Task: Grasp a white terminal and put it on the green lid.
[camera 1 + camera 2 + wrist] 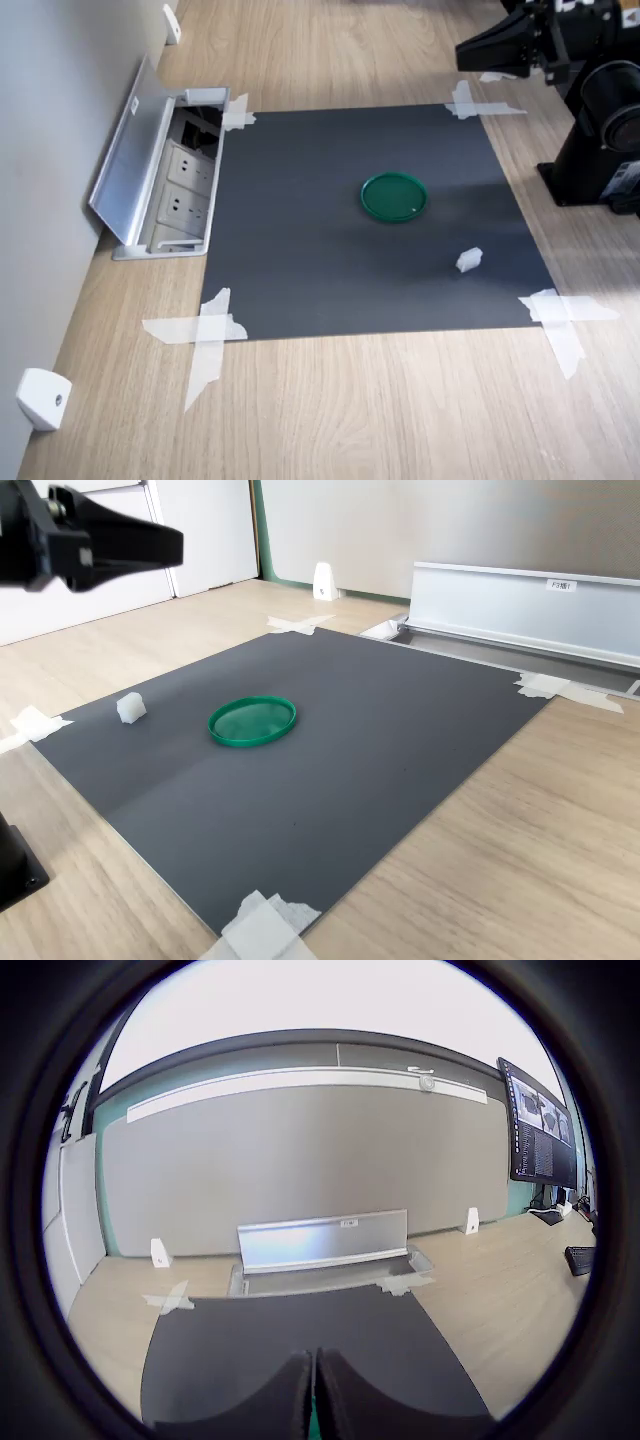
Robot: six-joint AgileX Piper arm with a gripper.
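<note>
The white terminal [469, 260] lies on the mat near the green lid [394, 196], well apart from the raised gripper [312, 1400], whose jaws seem pressed together.

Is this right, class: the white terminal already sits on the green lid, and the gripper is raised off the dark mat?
Not quite. In both exterior views the white terminal lies on the dark mat, apart from the green lid, which is empty. The rest holds: the gripper is raised off the mat.
</note>
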